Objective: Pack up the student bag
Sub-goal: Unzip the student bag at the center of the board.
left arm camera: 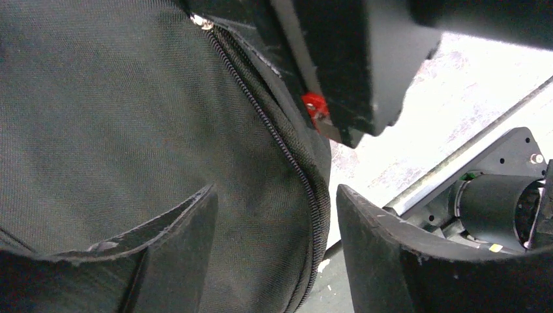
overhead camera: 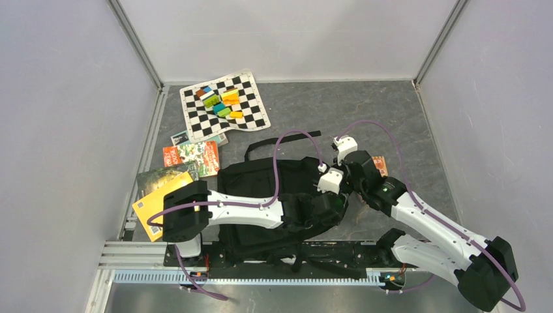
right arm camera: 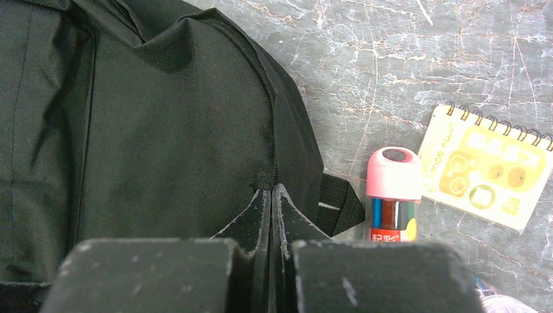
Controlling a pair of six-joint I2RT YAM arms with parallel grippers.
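Observation:
The student bag, a large black backpack, lies flat in the middle of the table. My left gripper is open at its right edge. In the left wrist view the jaws straddle the bag's rounded edge and zipper without pinching it. My right gripper is at the bag's far right corner. In the right wrist view its fingers are pressed together, with their tips on the small zipper tab of the bag.
A pink-capped tube of coloured pens and a yellow spiral notebook lie right of the bag. Books and a yellow one lie to the left. A checkered mat with coloured blocks is at the back. A metal rail runs along the near edge.

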